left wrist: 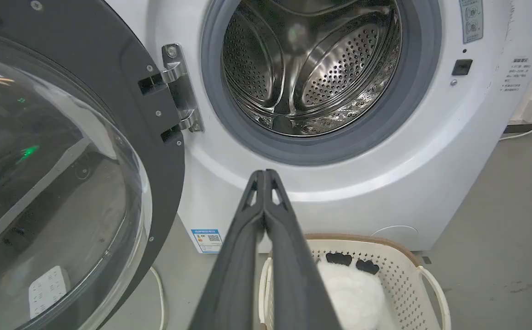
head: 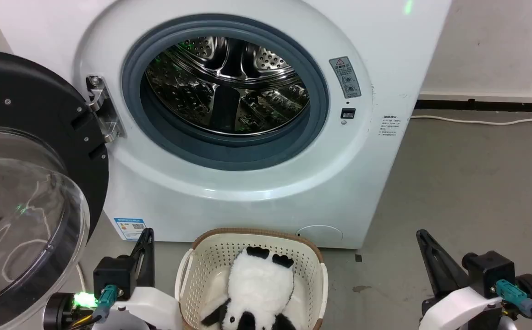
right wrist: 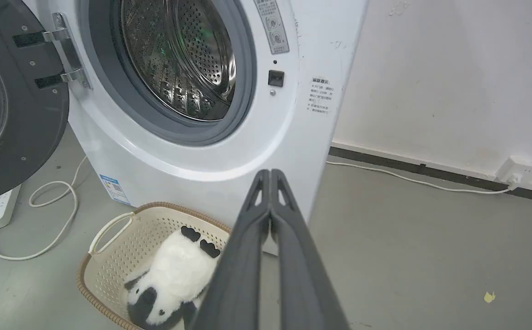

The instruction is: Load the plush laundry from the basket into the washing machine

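Plush laundry (head: pixel 261 286) lies in the basket (head: pixel 211 261), black feet twd the washer, head twd the robot, white body filling most of the floor. Basket sits on the ground just in front of the washing machine (head: pixel 247 201), below the round opening. Door (head: pixel 27 183) is swung wide open on the robot's left, and the steel drum (head: pixel 229 87) looks empty.

Left gripper (left wrist: pixel 264 174) hangs beside the basket's left handle w/ fingers pressed together, nothing btwn them. Right gripper (right wrist: pixel 270 173) is well apart on the other side, above bare floor, fingers also pressed together and empty.

Step in hand, as I judge it: the very start, pickup not yet begun.

Next move prob. calls for one gripper to spread its fingers, drop into the basket and pinch the soft body mid-way, deep enough that fur alone doesn't slip out. Then lift clear of the rim, up and fwd through the grey ring. The right arm likely has the freer path, since the door crowds the left.
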Tool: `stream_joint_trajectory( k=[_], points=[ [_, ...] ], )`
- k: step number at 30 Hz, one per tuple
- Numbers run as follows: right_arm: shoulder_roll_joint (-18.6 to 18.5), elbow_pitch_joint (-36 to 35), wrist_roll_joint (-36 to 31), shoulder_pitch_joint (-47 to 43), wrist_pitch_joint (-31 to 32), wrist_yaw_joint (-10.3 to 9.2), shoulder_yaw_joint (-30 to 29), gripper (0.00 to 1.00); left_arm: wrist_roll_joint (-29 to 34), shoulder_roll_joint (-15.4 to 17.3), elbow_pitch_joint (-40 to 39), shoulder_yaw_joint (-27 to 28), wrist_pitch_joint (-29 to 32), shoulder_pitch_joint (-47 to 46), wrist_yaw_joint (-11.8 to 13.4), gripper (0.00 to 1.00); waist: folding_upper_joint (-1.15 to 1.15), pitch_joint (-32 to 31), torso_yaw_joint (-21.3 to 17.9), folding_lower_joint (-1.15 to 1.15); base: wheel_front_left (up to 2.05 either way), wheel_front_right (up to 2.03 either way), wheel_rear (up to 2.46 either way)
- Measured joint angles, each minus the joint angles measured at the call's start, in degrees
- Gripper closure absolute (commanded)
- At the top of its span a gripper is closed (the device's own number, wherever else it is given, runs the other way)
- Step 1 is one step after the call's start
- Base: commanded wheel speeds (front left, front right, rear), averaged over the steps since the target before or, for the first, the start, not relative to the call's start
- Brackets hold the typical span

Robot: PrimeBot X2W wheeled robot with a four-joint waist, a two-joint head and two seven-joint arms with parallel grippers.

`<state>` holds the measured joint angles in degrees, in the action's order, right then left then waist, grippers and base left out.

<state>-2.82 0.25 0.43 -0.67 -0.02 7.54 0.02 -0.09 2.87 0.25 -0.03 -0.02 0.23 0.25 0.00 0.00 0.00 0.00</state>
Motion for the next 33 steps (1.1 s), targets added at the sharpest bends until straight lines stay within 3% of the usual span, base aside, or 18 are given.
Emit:
stream_joint_trajectory(
  k=[22,23,33],
  points=[
    [0.0,0.0,0.0,0.0,0.0,0.0,0.0,1.0,0.0,0.0,0.0,0.0,0.0,0.0,0.0,1.0,0.0,0.0,0.0,0.0,0.0,0.0,0.0],
    [0.0,0.0,0.0,0.0,0.0,0.0,0.0,0.0,0.0,0.0,0.0,0.0,0.0,0.0,0.0,0.0,0.0,0.0,0.0,0.0,0.0,0.0,0.0],
    [0.0,0.1,0.1,0.0,-0.1,0.0,0.0,0.0,0.0,0.0,0.0,-0.2,-0.1,0.0,0.1,0.0,0.0,-0.1,-0.1,0.0,0.0,0.0,0.0]
  ],
)
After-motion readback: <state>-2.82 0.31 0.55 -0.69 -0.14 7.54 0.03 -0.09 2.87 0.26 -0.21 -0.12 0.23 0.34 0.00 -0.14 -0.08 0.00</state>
